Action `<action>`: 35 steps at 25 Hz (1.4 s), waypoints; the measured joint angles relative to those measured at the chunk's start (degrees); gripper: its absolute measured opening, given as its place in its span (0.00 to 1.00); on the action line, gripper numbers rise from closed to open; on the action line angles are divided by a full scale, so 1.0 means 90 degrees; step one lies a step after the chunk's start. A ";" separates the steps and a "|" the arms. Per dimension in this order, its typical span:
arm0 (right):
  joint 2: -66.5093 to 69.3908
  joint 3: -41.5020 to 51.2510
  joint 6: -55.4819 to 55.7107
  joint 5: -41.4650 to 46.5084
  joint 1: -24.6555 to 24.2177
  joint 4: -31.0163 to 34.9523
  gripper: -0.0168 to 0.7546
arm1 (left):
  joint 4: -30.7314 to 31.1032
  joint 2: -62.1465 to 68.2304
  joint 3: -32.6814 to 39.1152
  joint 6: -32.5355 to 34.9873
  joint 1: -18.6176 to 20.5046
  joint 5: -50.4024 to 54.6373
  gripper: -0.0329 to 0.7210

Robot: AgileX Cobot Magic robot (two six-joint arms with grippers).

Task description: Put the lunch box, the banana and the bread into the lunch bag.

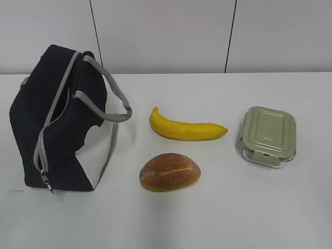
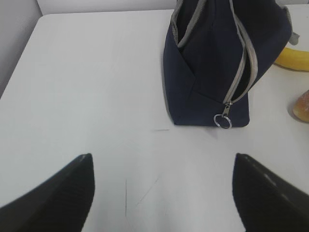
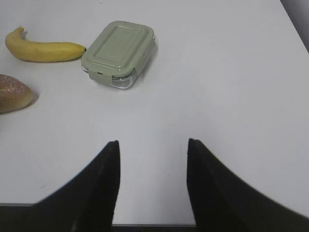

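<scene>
- The lunch bag (image 1: 57, 119) stands at the frame's left, one only, zipper partly undone; nothing looks packed, so widening its mouth likely comes first.
- One banana (image 1: 185, 127) and one bread (image 1: 169, 171) lie centre.
- One lunch box (image 1: 268, 135) sits right.
- Left gripper (image 2: 163, 186) and right gripper (image 3: 152, 166) both hover with fingers apart, empty.

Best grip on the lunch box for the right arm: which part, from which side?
Probably from above, jaws across the short width of the lunch box, closing on its two long sides below the green lid. It lies flat with the lid clipped on, standing clear of the banana, so both sides are free. The right gripper is open, still some way off it and empty.
</scene>
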 joint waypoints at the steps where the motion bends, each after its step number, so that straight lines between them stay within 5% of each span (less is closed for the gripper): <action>1: 0.0000 0.0000 0.0000 0.0000 0.0000 0.0000 0.50 | 0.0000 0.0000 0.0000 0.0000 0.0000 0.0000 0.93; 17: 0.0000 0.0000 0.0000 0.0000 0.0000 0.0000 0.49 | 0.0000 0.0059 -0.0168 0.0000 0.0000 -0.0004 0.84; 35: 0.0000 0.0000 0.0000 0.0000 0.0000 0.0000 0.49 | -0.1616 0.5388 -0.3632 0.0290 0.0000 -0.0373 0.82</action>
